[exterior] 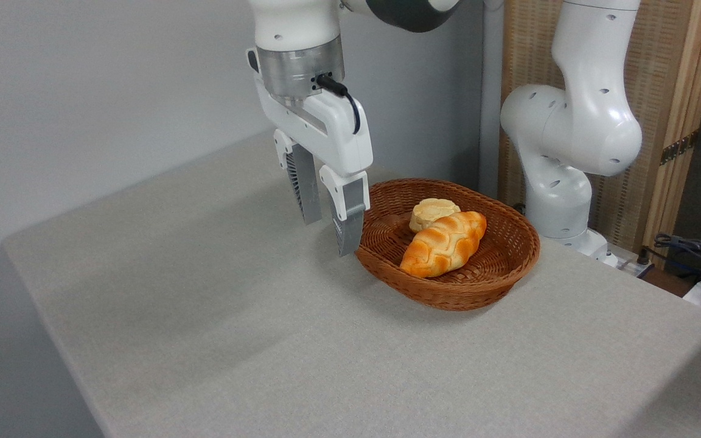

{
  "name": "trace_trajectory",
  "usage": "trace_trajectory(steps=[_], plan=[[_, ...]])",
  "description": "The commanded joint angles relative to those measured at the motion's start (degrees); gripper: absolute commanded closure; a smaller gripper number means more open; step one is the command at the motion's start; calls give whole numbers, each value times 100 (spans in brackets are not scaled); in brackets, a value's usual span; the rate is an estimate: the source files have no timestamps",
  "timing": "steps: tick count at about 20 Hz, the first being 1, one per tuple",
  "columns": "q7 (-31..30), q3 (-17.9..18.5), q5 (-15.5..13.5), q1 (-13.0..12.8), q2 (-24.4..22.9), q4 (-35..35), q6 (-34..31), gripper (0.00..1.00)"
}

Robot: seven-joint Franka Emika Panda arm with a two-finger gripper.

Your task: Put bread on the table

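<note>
The bread (pixel 446 243), a golden-orange braided loaf, lies inside a brown wicker basket (pixel 496 277) on the grey-beige table (pixel 204 316). My gripper (pixel 331 234) hangs just left of the basket's rim, above the table, pointing down. Its two grey fingers stand apart with nothing between them. The loaf sits about a hand's width to the right of the fingers, untouched.
A small pale-yellow round bun (pixel 431 213) rests behind the loaf in the basket. The arm's white base (pixel 569 146) stands at the back right by a wooden screen. Cables (pixel 700 255) lie off the table's right edge. A grey wall runs along the left.
</note>
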Motion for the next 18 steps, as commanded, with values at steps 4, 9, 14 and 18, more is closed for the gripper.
trace_trajectory(steps=[4, 9, 14, 18], plan=[[-52, 19, -95, -41, 84, 134, -165, 0], [-51, 10, -95, -41, 84, 134, -200, 0], [-43, 10, -95, -41, 84, 134, -314, 0], [-43, 10, -95, -41, 84, 134, -420, 0]])
